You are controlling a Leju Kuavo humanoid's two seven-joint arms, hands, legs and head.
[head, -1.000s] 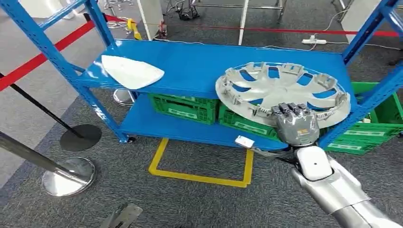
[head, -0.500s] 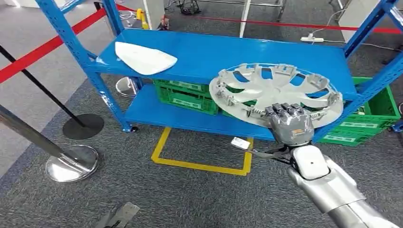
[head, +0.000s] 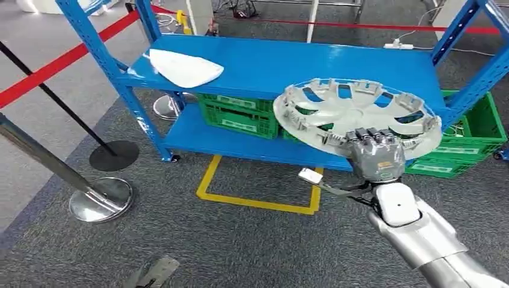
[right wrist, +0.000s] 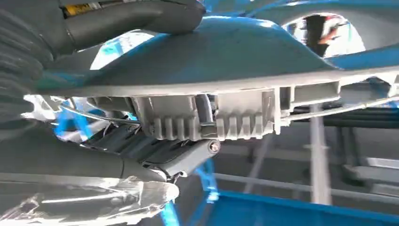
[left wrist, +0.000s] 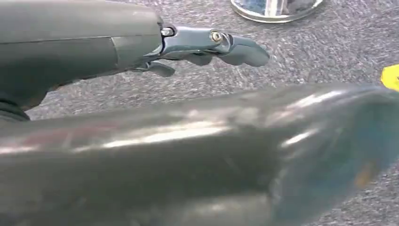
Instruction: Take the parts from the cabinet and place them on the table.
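Since half a second ago the whole head picture is shifting: the blue cabinet is sliding slightly up and right in frame, so the camera is moving, not the shelf. The right hand is keeping its grip on the hubcap, which is now sitting a little lower against the shelf edge and overhanging the front lip. Reading: the part is drawing clear of the top shelf, so the extraction step is nearly done; the carry to the bench is not yet begun.

Hubcap relative to fingers: in the head view the hand is gripping the rim at about 6 o'clock of the disc, fingers curling over the top face. In the right wrist view the ribbed rim is clamped between the thumb and the dark fingers; the disc is extending away from the palm, roughly level. How deep the fingers are seating behind the rim clips is probably shallow, but the view is too close to be sure.

White panel part is lying on the top shelf at about 10 o'clock from the hubcap, well apart, untouched.

Left hand is hanging over the carpet, fingers loosely apart, holding nothing
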